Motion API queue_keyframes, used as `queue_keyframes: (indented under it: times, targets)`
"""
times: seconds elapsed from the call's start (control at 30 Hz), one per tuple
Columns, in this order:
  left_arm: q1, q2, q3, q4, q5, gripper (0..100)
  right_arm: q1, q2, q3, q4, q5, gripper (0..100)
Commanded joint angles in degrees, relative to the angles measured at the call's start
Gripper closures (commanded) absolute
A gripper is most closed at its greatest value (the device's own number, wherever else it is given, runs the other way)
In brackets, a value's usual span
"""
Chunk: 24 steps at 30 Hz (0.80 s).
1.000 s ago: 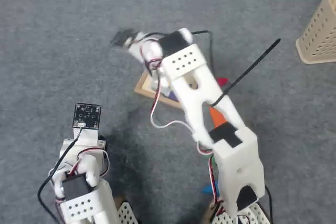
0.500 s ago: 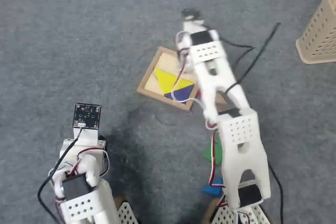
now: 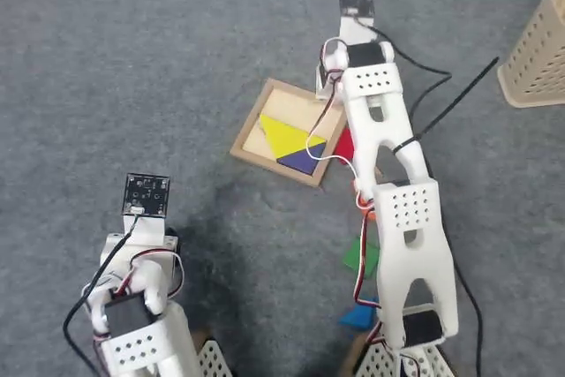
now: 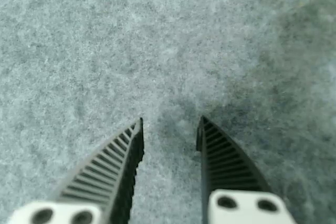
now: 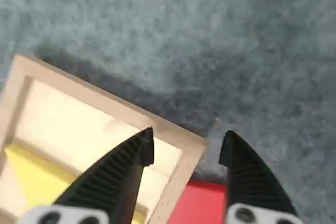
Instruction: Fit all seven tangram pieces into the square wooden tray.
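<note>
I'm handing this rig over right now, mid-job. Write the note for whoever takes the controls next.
Left end effector: open, empty, over bare carpet.
Right end effector: open, empty, tips straddling a corner of the wooden tray.
Done: yellow piece and purple piece lie in the tray.
Left: five of the seven. Red piece lies on the carpet beside the tray, by the right arm. Green piece and blue piece lie nearer that arm's base.

One wooden tray (image 3: 265, 163), two arms (image 3: 397, 227) (image 3: 141, 324), tangram pieces one each: yellow (image 3: 281, 136), purple (image 3: 303, 159), red (image 3: 342, 144), green (image 3: 357, 255), blue (image 3: 357, 317)
</note>
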Motion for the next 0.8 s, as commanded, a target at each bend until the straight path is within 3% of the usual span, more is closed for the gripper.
queue_keyframes:
  times: [0.0, 0.33, 0.57, 0.77]
  targets:
    - [-0.2, -0.9, -0.7, 0.1, 0.3, 84, 0.6, -0.2, -3.0, 0.0, -0.9, 76.4]
    - [-0.2, -0.9, -0.7, 0.1, 0.3, 84, 0.6, 4.4, -2.9, 2.6, 2.3, 77.4]
    - [-0.2, -0.9, -0.7, 0.1, 0.3, 84, 0.7, 5.8, -3.1, 2.1, 2.5, 97.9]
    - [-0.2, -0.9, -0.7, 0.1, 0.3, 84, 0.8, 5.4, -3.4, 2.6, 2.5, 99.1]
